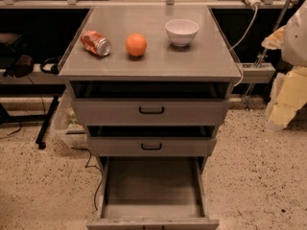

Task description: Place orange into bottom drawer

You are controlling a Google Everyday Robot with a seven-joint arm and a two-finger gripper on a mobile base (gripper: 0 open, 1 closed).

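The orange (136,44) sits on the grey cabinet top (148,63), between a crushed red-orange soda can (95,43) on its left and a white bowl (182,31) on its right. The bottom drawer (152,186) is pulled far out, and its plain grey inside has nothing in it. My gripper (284,102) hangs at the right edge of the view, off the cabinet's right side and above the level of its top. It is far from the orange and holds nothing that I can see.
The two upper drawers (151,110) with black handles stand slightly out. A white cable (243,30) hangs by the cabinet's right rear corner. Black stands and cables (45,123) are on the speckled floor at the left. A rail runs behind the cabinet.
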